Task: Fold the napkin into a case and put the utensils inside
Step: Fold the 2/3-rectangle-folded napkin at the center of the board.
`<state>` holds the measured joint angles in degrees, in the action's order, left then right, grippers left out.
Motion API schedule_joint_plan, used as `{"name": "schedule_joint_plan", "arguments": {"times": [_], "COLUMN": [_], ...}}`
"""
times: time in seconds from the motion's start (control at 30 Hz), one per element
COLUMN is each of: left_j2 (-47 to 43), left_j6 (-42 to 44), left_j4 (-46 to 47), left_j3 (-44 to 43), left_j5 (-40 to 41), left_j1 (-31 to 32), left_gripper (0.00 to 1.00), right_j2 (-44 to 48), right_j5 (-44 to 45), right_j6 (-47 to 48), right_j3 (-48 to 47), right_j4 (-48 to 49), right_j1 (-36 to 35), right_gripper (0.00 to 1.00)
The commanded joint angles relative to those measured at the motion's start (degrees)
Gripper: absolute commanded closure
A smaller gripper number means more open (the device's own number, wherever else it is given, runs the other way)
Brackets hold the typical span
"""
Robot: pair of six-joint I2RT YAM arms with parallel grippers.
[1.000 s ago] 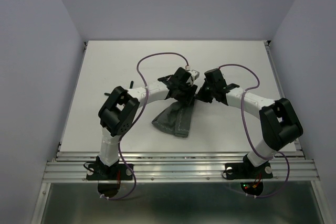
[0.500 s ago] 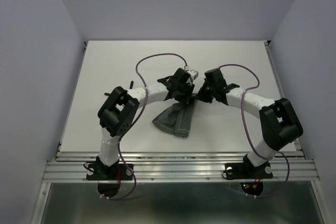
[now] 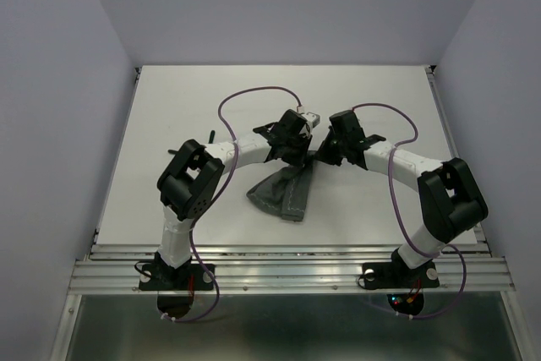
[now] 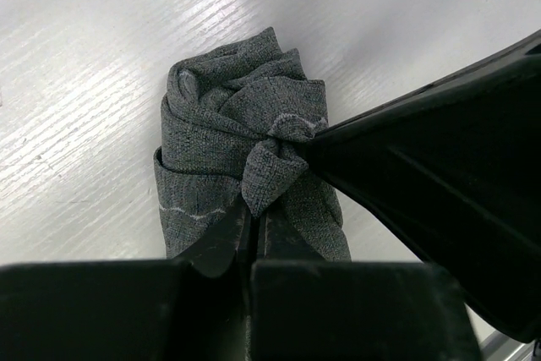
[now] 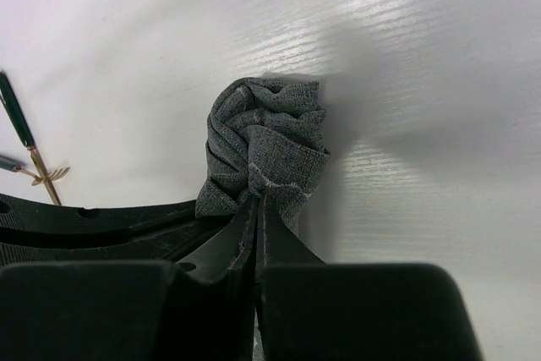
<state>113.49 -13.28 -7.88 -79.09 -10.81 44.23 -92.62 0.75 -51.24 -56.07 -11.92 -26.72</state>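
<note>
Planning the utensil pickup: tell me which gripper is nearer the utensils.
Left. The left gripper, shut on the napkin, is on the side facing the utensils, which lie further left; the right gripper, pinching the same bunch, sits beyond it.

White arms (image 3: 245,144), black joints (image 3: 190,182) — purple cables (image 3: 221,110)
</note>
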Motion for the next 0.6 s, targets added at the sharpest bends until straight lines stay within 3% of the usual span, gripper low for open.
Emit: {"name": "schedule_joint_plan", "arguments": {"times": [0.0, 0.57], "left_j2": [-1.3, 2.6], "left_j6": [-0.2, 2.0], "left_j4": [1.6, -0.6], "left_j3": [0.6, -0.4], "left_j5": [-2.5, -2.8], "left_j1": [0.3, 1.1], "left_gripper": [1.00, 1.00], "right_j2": [0.4, 0.8], "right_j5": [-0.2, -0.2], "right_j6": [-0.5, -0.5], "right_j3": [0.3, 0.7], "right_j4": [3.0, 3.6], "right_j1": [-0.4, -0.4], "right_gripper": [0.99, 0.99]}}
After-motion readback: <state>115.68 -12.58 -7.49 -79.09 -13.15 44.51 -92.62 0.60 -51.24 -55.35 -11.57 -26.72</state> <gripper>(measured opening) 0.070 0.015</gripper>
